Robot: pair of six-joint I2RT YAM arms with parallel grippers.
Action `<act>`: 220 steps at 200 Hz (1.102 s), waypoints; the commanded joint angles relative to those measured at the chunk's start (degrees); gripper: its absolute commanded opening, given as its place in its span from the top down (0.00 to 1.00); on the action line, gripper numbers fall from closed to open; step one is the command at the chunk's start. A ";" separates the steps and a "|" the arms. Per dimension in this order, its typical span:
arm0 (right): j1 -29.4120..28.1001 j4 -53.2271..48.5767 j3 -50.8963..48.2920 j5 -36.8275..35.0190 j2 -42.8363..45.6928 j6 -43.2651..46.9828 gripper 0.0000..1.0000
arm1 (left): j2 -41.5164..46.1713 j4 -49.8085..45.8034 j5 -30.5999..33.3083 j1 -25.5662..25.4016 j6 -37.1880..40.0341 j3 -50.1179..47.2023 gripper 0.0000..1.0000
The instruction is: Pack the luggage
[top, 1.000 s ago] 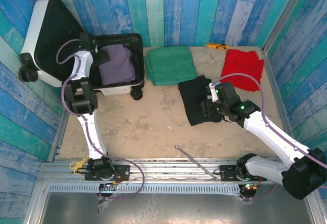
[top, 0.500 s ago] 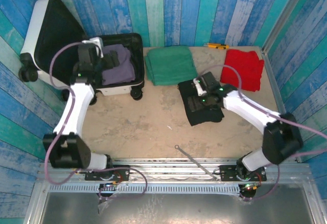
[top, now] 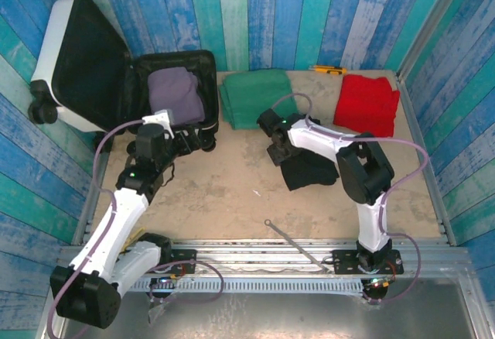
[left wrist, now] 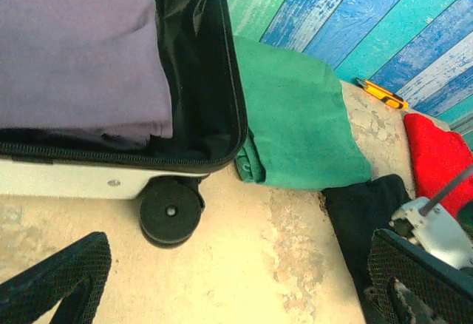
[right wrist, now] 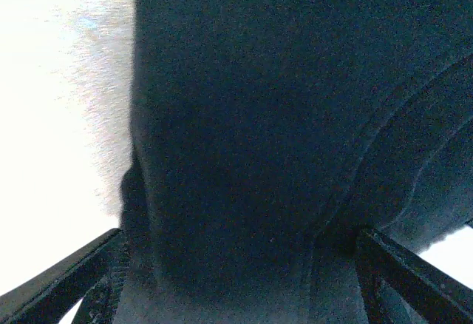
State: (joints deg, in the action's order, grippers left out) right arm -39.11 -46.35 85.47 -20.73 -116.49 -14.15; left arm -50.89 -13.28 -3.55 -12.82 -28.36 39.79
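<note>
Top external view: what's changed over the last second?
The left gripper withdrew from the luggage toward its base, open and empty; the purple garment lies inside. The right gripper swung left across the black garment to its far-left edge, jaws open astride it. Luggage, green cloth, red cloth unmoved.

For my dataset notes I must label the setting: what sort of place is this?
Probably a staged robot test cell: blue and teal painted plank walls enclose a beige tabletop, and two white robot arms are bolted to a metal rail at its near edge.
</note>
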 commanded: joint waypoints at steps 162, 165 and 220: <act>1.35 9.44 -5.73 17.57 -0.99 1.85 0.83 | -3.92 12.43 2.79 -22.85 -16.83 -14.94 0.06; 1.35 9.89 -6.18 18.61 -0.35 1.92 0.83 | -4.62 13.66 2.43 -23.17 -17.23 -15.18 0.06; 2.90 16.04 -11.91 35.34 7.68 2.12 0.87 | -18.99 31.73 -2.76 -28.59 -18.51 -14.80 0.06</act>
State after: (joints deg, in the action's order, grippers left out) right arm -36.05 -32.60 75.35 1.45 -110.65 -11.99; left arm -65.19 7.07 -3.75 -39.86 -46.13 24.36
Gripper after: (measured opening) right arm 0.165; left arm 0.940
